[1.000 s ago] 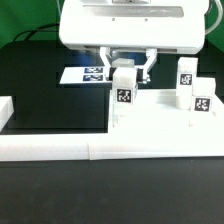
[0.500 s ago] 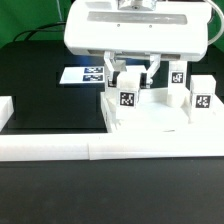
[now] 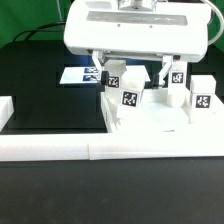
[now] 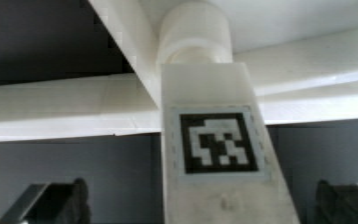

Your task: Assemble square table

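A: Item one, the square slab?
B: Slab, white and thick, flat on the black bench, pushed against the low white border wall toward the exterior view's right.

A: Legs?
B: Front leg, white with a black-and-white tag, leaning to the right on the slab near its left corner in the exterior view. Second leg just behind it. Two more, one leg and another leg, upright toward the exterior view's right.

A: The jaws?
B: Gripper hangs over the slab, jaws spread wide, one finger on each side of the front leg. In the wrist view the tagged leg fills the middle, and dark fingertips sit apart from it on both sides, not touching.

A: Anything else?
B: Marker board, flat on the bench behind, partly hidden by the arm.
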Motion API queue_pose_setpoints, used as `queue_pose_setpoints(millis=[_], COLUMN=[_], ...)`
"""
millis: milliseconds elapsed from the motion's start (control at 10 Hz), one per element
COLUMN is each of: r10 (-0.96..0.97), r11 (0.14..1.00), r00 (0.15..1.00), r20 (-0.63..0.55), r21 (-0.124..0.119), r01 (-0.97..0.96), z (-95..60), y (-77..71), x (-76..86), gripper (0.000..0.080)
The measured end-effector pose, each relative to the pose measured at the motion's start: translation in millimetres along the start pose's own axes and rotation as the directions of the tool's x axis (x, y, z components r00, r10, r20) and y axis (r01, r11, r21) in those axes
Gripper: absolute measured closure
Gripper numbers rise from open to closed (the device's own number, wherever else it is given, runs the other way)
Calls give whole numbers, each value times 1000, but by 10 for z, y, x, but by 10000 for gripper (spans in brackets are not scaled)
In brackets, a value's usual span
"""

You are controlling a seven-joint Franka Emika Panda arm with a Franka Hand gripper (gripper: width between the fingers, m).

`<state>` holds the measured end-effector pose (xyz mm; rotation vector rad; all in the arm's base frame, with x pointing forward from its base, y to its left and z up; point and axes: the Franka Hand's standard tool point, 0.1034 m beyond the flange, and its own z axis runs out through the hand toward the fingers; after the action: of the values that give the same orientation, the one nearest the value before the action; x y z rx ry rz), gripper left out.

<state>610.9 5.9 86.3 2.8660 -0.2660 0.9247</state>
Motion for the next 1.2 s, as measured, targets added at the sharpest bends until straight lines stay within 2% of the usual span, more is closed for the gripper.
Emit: queue_pose_setpoints(millis=[400, 500, 600, 700, 800, 900, 1000, 1100, 1200], r10=[-20, -19, -8, 9, 11, 15, 16, 19, 14], r11=[1000, 1000, 999, 998, 998, 997, 996, 996, 996], r00=[1000, 997, 986, 988, 969, 935, 902, 852, 785], r20=[11, 74, 164, 156, 247, 353, 432, 524, 619], r21=[1, 13, 41, 56, 61, 69, 70, 66, 63], r01=[20, 18, 1, -18, -27, -42, -51, -63, -68], z=[2, -30, -141, -204, -166, -162, -128, -109, -86], y=[-3, -18, -25, -20, -42, -46, 26, 79, 58], x=[-7, 5, 103, 211, 132, 188, 221, 137, 91], gripper=[151, 151, 151, 151, 151, 151, 151, 151, 151])
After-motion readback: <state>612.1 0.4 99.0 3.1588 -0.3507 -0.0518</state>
